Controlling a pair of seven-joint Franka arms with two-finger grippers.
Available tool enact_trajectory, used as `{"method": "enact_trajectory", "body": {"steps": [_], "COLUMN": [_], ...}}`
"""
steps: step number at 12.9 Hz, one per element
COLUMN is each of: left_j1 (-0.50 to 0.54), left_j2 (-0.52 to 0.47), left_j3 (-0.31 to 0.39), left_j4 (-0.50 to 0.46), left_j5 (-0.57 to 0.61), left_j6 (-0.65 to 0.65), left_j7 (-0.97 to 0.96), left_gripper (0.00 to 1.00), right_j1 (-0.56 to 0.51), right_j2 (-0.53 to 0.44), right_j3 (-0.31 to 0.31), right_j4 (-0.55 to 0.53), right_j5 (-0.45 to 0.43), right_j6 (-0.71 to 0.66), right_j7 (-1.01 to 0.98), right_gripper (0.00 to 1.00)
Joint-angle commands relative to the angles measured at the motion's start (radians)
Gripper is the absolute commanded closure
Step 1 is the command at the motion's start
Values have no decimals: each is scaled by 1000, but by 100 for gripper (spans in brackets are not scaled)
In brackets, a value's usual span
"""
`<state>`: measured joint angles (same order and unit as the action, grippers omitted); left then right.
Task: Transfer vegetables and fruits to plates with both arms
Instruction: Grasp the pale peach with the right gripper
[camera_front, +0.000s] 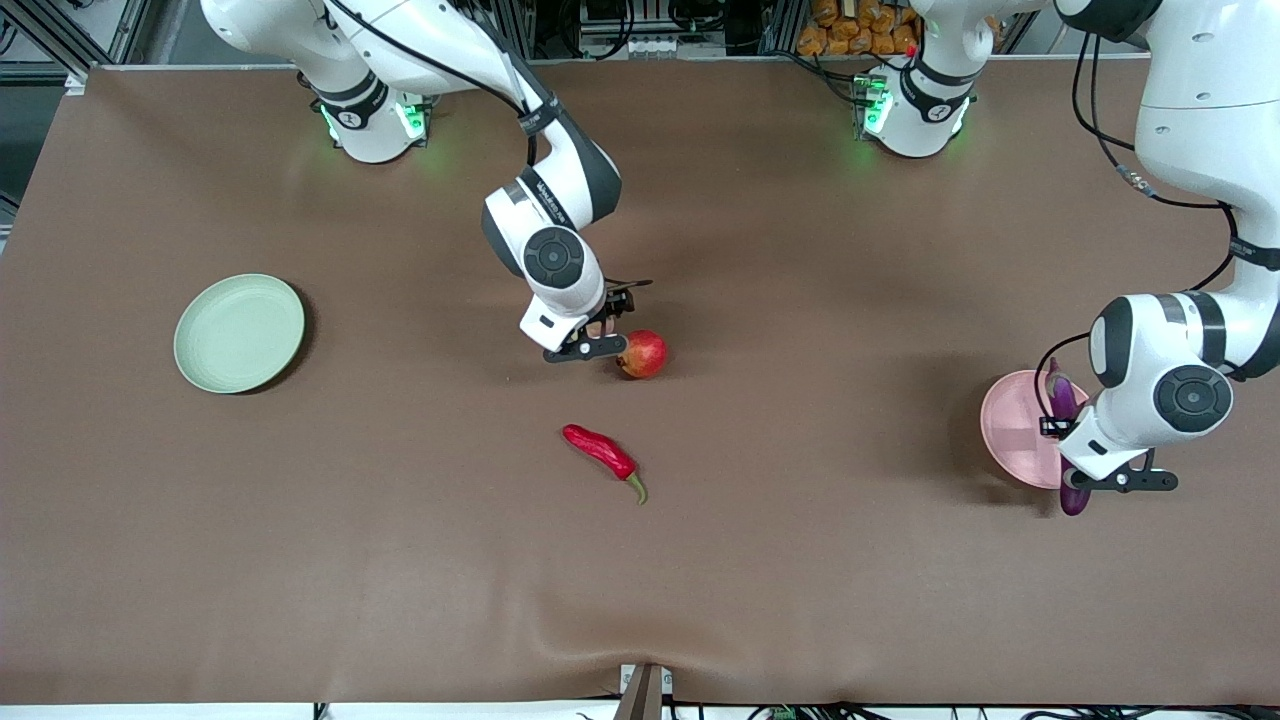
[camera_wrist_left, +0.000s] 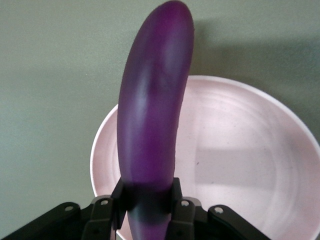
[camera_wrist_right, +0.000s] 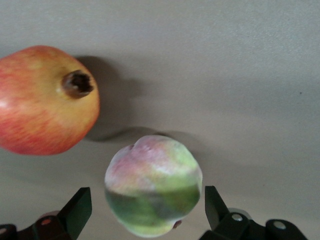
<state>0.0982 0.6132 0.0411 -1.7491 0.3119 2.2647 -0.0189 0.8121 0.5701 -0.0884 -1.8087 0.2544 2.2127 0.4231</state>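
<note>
My left gripper (camera_front: 1072, 462) is shut on the long purple eggplant (camera_front: 1063, 396) and holds it over the pale pink plate (camera_front: 1008, 425). The left wrist view shows the fingers (camera_wrist_left: 119, 202) clamped around the middle of the eggplant (camera_wrist_left: 152, 115), above the plate (camera_wrist_left: 240, 150). My right gripper (camera_front: 608, 322) is open and low over the table, one finger (camera_wrist_right: 80, 210) on each side of the peach (camera_wrist_right: 153, 185), with gaps between. The pomegranate (camera_front: 642, 353) lies just beside it and also shows in the right wrist view (camera_wrist_right: 45, 100). The red chili (camera_front: 602, 452) lies nearer the front camera. The green plate (camera_front: 239, 332) is empty.
The brown tablecloth (camera_front: 800, 560) covers the table. The green plate sits toward the right arm's end, the pink plate toward the left arm's end.
</note>
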Motion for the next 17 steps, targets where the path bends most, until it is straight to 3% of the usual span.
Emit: {"method": "enact_trajectory", "body": {"steps": [1,2,4,5,6,8,9,11,13,14,15,16,17], "left_j1": [11,11,11,9,9,11,9,9,9,9,9,9,8], "left_j2": [2,2,2,0,-3,-4,-4,0,2,3,3,5,7], "left_j3": [-7,-7,-6,-6,-6,-6,-6,-6,-6,-7,-7,-7,-7], "left_j4": [11,11,8,10,8,7,7,7,7,7,7,7,7], "left_j5": [24,24,24,24,24,29,38,38,38,38,38,38,38], "left_j6": [-10,-11,-37,-62,-65,-91,-91,-91,-91,-91,-93,-93,-93], "left_j7": [19,19,19,19,19,19,19,19,16,8,5,5,5], "left_gripper": [100,100,100,100,100,100,100,100,100,88,58,8,0], "right_j1": [6,4,1,2,1,-30,-56,-88,-138,-171,-210,-259,-333], "right_j2": [22,27,27,27,25,-4,-42,-107,-150,-157,-159,-150,-145], "right_j3": [-10,-10,-10,-10,-10,-17,-48,-153,-247,-296,-348,-384,-390], "right_j4": [-4,-6,-1,8,18,35,60,103,98,97,97,95,80], "right_j5": [5,5,5,5,5,5,-10,-72,-89,-110,-116,-116,-121], "right_j6": [19,34,35,33,24,-69,-197,-420,-511,-533,-544,-541,-522], "right_j7": [10,10,6,3,5,-1,-4,-41,-122,-230,-348,-422,-475], "right_gripper": [0,1,52,91,100,100,100,100,100,100,100,100,100]}}
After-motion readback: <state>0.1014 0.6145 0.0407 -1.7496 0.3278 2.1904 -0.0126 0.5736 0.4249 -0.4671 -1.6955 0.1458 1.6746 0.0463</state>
